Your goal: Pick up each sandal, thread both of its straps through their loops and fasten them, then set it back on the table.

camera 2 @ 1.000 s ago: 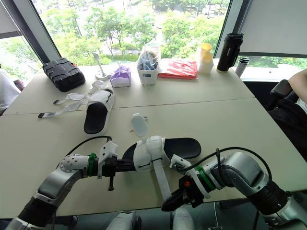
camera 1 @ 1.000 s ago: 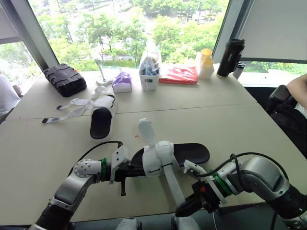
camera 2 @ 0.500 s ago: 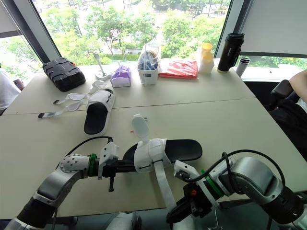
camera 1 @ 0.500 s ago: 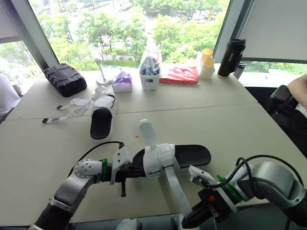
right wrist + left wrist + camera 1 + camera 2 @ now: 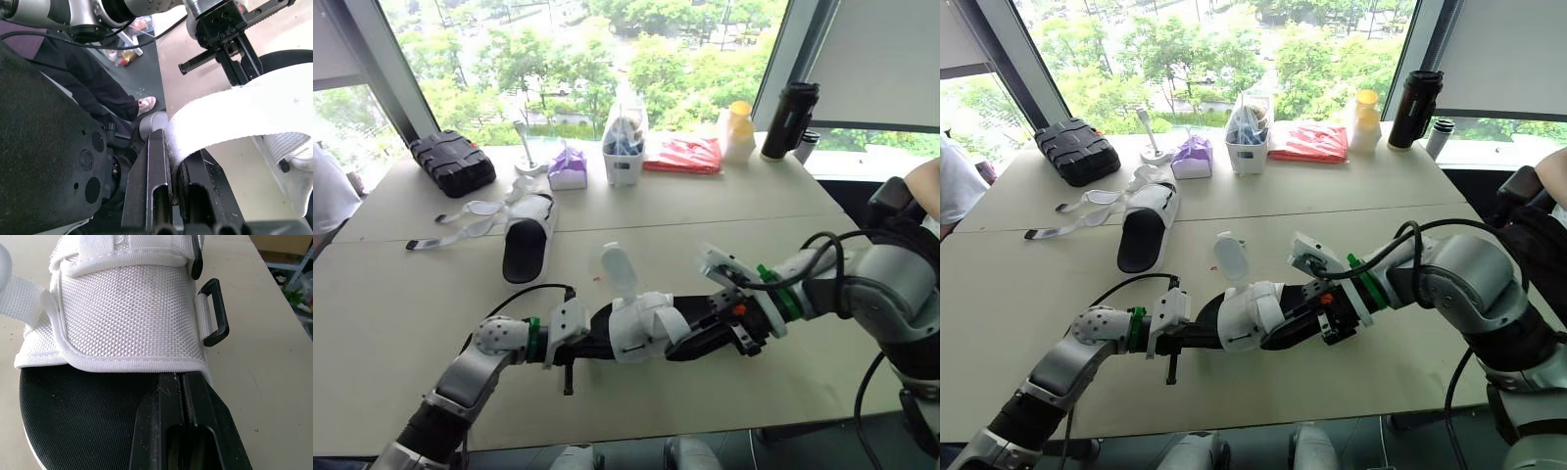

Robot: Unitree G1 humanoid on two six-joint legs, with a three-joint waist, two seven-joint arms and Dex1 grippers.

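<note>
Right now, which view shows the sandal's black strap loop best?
Left wrist view: the loop is close, unobstructed, empty. Eye views show the sandal, but the loop is too small to tell. Right wrist view shows mainly the strap.

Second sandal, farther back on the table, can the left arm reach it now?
Probably not yet. The left gripper rests closed on the sole of the near sandal, and the right gripper pinches its strap. The table toward the second sandal looks bare; lifting off would free it.
</note>
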